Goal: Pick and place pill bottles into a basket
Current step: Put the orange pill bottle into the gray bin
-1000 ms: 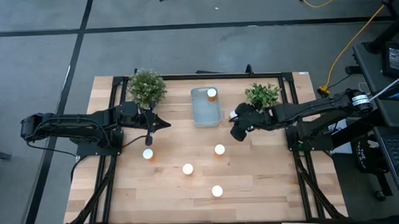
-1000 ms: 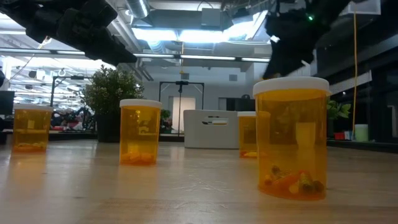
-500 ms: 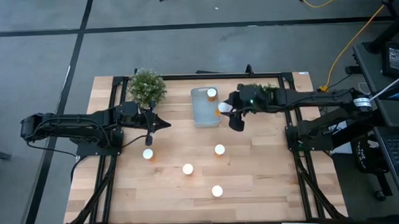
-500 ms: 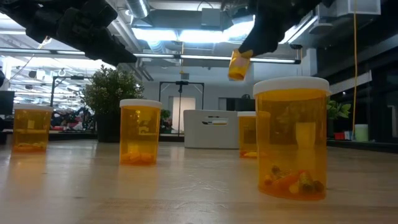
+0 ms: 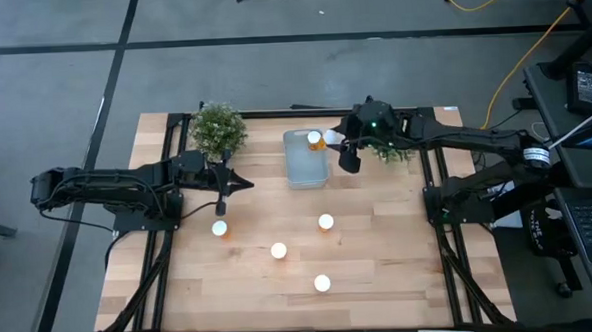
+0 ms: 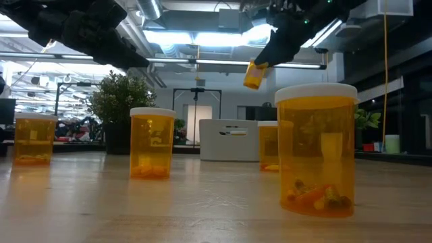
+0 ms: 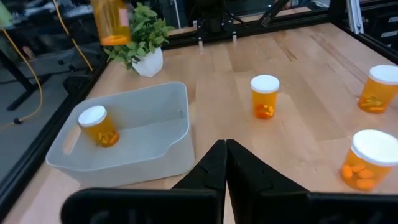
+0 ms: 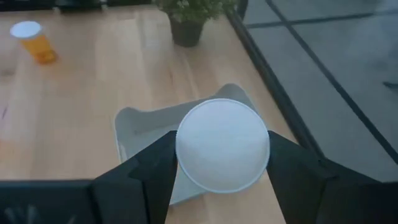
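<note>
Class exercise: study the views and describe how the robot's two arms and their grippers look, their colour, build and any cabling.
Both arms are dark, nearly black, jointed links with black cables along them. The left gripper has two slim dark fingers tapering to a point. The right gripper has broad, flat dark fingers. A small green light shows on the right arm.

The carried pill bottle shows only its white cap in the right wrist view, body hidden there
</note>
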### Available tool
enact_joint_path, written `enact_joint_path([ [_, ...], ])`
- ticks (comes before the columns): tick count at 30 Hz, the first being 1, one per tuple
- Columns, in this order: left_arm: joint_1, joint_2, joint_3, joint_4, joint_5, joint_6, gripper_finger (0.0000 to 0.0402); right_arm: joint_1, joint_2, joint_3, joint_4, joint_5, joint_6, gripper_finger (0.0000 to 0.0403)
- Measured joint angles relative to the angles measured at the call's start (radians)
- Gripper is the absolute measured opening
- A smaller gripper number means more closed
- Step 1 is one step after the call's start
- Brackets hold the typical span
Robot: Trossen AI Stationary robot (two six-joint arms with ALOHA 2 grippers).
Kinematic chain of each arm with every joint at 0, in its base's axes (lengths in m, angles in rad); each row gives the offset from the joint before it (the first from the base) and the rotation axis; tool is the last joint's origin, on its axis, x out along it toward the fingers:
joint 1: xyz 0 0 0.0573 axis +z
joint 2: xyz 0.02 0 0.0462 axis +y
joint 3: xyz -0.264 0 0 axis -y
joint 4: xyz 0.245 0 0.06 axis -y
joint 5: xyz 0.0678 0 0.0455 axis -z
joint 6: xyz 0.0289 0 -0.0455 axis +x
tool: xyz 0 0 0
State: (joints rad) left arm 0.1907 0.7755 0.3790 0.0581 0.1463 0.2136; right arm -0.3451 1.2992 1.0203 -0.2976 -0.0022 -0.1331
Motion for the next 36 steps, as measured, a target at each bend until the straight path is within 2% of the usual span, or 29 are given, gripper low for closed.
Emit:
enact_joint_path([
  [5,0.000,0.026,0.001,0.079,0.000,0.053,0.0010,-0.031,0.075,0.051,-0.013,-0.118,-0.031,0.0222],
  [11,0.000,0.079,0.001,0.134,0.000,0.060,0.0007,-0.069,0.209,0.206,-0.177,-0.132,-0.132,0.0222],
  [14,0.000,0.101,0.001,0.134,-0.003,0.062,0.0005,-0.082,0.258,0.249,-0.190,-0.142,-0.166,0.0222],
  [18,0.001,0.114,0.001,0.134,-0.013,0.062,0.0005,-0.092,0.298,0.261,-0.199,-0.234,-0.215,0.0222],
  [26,0.001,0.115,0.001,0.172,-0.066,0.062,0.0006,-0.091,0.363,0.261,-0.212,-0.238,-0.272,0.0222],
  [36,0.001,0.115,0.001,0.178,-0.067,0.062,0.0005,-0.104,0.442,0.261,-0.186,-0.228,-0.330,0.0222],
])
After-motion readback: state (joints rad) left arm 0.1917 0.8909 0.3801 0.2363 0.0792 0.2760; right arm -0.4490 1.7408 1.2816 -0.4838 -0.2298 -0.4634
